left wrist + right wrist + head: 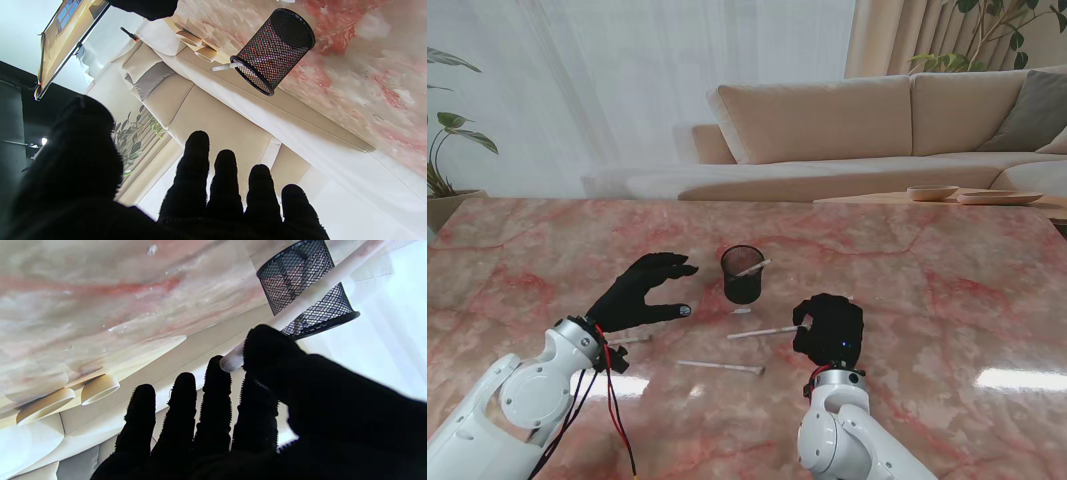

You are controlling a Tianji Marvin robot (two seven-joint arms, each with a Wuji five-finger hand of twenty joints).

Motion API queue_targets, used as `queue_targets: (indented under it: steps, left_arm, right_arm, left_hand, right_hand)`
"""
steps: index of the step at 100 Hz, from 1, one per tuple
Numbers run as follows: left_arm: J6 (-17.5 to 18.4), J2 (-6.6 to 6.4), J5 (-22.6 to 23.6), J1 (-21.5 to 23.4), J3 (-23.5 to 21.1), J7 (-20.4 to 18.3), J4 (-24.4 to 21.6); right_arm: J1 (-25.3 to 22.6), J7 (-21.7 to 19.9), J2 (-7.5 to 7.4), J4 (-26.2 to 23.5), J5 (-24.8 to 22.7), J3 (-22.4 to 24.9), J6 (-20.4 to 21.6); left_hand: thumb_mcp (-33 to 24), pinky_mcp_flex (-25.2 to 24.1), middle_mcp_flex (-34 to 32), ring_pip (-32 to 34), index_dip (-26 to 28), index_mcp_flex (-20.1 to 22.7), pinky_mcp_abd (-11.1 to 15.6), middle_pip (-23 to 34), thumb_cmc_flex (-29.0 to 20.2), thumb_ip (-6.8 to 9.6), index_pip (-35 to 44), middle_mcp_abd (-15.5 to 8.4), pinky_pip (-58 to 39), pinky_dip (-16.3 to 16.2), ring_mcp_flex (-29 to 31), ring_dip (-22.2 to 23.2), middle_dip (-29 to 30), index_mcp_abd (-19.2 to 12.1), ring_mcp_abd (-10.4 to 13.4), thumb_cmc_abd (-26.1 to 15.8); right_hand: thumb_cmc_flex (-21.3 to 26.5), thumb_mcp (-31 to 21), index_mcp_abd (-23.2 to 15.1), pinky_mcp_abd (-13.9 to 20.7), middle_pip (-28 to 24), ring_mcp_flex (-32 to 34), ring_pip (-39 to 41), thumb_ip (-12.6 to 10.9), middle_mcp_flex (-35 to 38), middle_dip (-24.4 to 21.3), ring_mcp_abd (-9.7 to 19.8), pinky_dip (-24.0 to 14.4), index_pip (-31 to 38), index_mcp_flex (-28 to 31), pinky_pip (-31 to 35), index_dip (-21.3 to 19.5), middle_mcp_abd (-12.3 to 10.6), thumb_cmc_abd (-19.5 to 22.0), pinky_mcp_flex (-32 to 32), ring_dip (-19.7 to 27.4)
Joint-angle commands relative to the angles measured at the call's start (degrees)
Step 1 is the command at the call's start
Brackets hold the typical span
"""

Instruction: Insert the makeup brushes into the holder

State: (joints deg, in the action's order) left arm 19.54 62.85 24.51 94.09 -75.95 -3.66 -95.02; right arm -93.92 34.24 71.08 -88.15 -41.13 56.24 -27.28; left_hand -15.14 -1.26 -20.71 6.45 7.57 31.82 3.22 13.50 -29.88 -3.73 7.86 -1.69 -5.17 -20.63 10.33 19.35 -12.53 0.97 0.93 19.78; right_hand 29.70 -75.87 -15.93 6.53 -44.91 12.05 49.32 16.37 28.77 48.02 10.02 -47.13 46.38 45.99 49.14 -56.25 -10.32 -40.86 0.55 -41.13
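1. Near the middle of the pink marble desk (947, 270) stands the black mesh holder (742, 275), upright, with one white-handled brush (752, 267) already leaning inside it, its end poking over the rim toward the right.
2. Just near and right of the holder, the right hand (829, 330) is grasping a second brush (762, 332); the right wrist view shows its thumb pinning the white handle (313, 293) against a fingertip (218, 373), close to the handle's end.
3. That brush reaches leftward from the hand, low over the desk; whether its far tip touches the surface I cannot tell.
4. A third brush (720, 367) lies flat on the desk nearer to me, between the two arms, and something thin beside the left wrist may be another, too small to make out.
5. The left hand (642, 290) hovers left of the holder, released, fingers spread and holding nothing.
6. These brushes look light, thin and stiff, with smooth handles likely to slip or pivot in a fingertip pinch; a hold nearer mid-handle would probably steady them better.
7. The mesh holder looks light enough to tip if a brush knocks its rim, so the held brush probably needs tilting upright before it goes in.
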Motion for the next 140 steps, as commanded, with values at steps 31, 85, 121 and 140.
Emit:
queue_targets:
  steps: [31,85,121,140]
  left_arm:
    - [-1.42,-0.09,0.83,-0.84,1.31,-0.28,-0.8]
    - [-6.88,-0.98,0.13,-4.66,3.93,-6.21,-3.29]
    - [-12.34,-1.93,-2.06,-9.54,6.51,-13.11,-4.6]
    - [-13.63,-2.47,-2.27,-11.59,8.2,-16.15,-4.54]
  right_arm:
    - [-1.78,-1.75,-1.9,-4.22,-5.17,2.04,2.22]
    - [-2.68,-5.37,-4.73,-9.81,-13.4,2.81,8.92]
    - [-1.35,-9.24,-6.31,-13.13,-17.36,3.16,15.47]
    - [-0.16,-10.69,-6.71,-14.07,-18.34,3.01,17.74]
  left_hand:
    - [-5.22,-1.66,-3.04,0.38,0.5,1.86,-2.56,-0.32,1.3,-0.6,0.92,0.2,-4.99,-8.18,1.43,2.48,-0.74,0.16,-1.37,2.35]
    - [-17.28,-2.2,-9.38,7.84,0.86,8.24,-5.96,3.12,5.04,-4.06,1.87,4.13,-18.42,-18.96,7.32,14.31,-9.47,2.36,-7.14,7.43]
    - [-29.34,-2.09,-16.89,13.64,1.68,14.35,-7.47,7.45,7.43,-5.22,4.03,5.67,-30.72,-23.06,12.65,20.34,-13.32,1.55,-9.24,11.27]
    - [-32.41,-2.14,-20.42,17.22,2.06,17.06,-7.9,8.18,8.01,-5.71,5.16,5.98,-36.05,-23.59,15.95,23.07,-13.91,0.92,-10.01,12.7]
  right_hand:
    - [1.47,-1.5,-0.31,-0.02,-0.13,0.66,0.7,-1.74,0.83,1.3,0.37,-0.7,8.26,4.52,1.38,-1.57,-0.02,1.32,-0.21,-1.06]
    - [1.59,-0.76,-0.74,-0.36,1.01,0.7,0.26,-1.94,0.86,1.13,0.07,-0.26,7.63,4.59,0.67,-1.86,0.32,1.74,-0.42,-0.95]
    - [1.44,-0.45,-1.34,-0.4,1.72,0.57,-0.65,-2.06,0.86,0.81,-0.15,0.06,6.93,4.74,0.14,-2.36,0.28,1.98,-0.59,-0.59]
    - [1.32,-0.36,-1.67,-0.42,1.87,0.61,-0.76,-2.06,0.94,0.72,-0.16,0.11,6.65,4.87,0.1,-2.62,0.05,2.08,-0.48,-0.56]
